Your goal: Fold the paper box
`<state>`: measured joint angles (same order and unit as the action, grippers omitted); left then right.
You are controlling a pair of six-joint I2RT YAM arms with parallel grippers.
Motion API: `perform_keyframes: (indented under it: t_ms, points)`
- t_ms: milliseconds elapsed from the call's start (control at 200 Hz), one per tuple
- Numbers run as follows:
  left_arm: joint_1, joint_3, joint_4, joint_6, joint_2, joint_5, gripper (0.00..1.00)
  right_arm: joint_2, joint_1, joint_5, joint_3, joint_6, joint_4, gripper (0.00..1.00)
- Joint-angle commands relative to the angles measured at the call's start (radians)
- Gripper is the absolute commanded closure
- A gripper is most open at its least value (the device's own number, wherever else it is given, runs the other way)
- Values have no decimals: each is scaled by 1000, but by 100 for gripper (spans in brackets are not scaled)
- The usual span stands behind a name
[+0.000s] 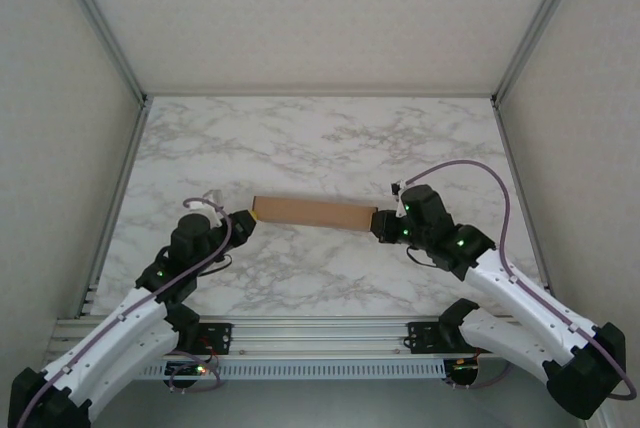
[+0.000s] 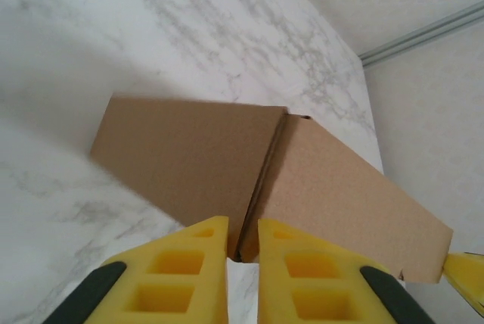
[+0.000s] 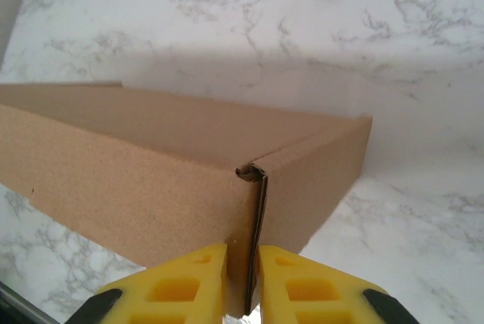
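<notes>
The paper box (image 1: 305,212) is plain brown cardboard, folded into a shallow closed shape and held between both arms over the marble table, showing from above as a narrow strip. My left gripper (image 1: 247,220) pinches its left end. In the left wrist view the yellow fingertips (image 2: 212,237) stand close together, with the box (image 2: 189,157) corner seam at their tips. My right gripper (image 1: 380,223) is shut on the right end. The right wrist view shows the box (image 3: 136,165) with its corner flap edge clamped in that gripper (image 3: 243,252). A shadow lies on the table under the box.
The marble table (image 1: 320,138) is bounded by white walls and aluminium rails on the left (image 1: 120,178) and right (image 1: 515,178). A slotted metal rail (image 1: 320,333) runs along the near edge between the arm bases.
</notes>
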<state>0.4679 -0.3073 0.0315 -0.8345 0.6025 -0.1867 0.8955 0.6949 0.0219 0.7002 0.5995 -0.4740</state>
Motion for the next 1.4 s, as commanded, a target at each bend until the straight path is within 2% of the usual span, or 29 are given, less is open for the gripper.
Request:
perform_keyframes:
  t_ms: [0, 120, 285, 345, 496, 651, 876, 981, 1167, 1397]
  points:
    - [12, 78, 120, -87, -27, 14, 86, 10, 33, -56, -48, 40, -94, 83]
    - [20, 113, 110, -102, -27, 6, 85, -1, 45, -59, -72, 61, -91, 82]
    - [21, 80, 122, -75, -19, 21, 72, 40, 43, -90, -42, 65, -114, 77]
    - [20, 35, 140, -32, 3, 37, 66, 73, 41, -101, -7, 62, -141, 71]
    - [9, -71, 118, 86, 147, 66, 46, 192, 0, -72, 73, 50, -158, 60]
    - [-34, -80, -51, 93, 327, 21, 40, 324, -61, 29, 124, 57, -102, 51]
    - [-38, -77, -224, 113, 490, 14, 41, 498, -131, 124, 129, 78, 10, 47]
    - [-38, -72, -254, 121, 527, 7, 43, 567, -150, 167, 128, 78, 66, 52]
    - [-38, -95, -341, 75, 655, -30, 48, 677, -177, 152, 188, 60, 81, 63]
    - [-49, -254, -362, 110, 865, -8, 52, 817, -252, 156, 315, 15, 57, 64]
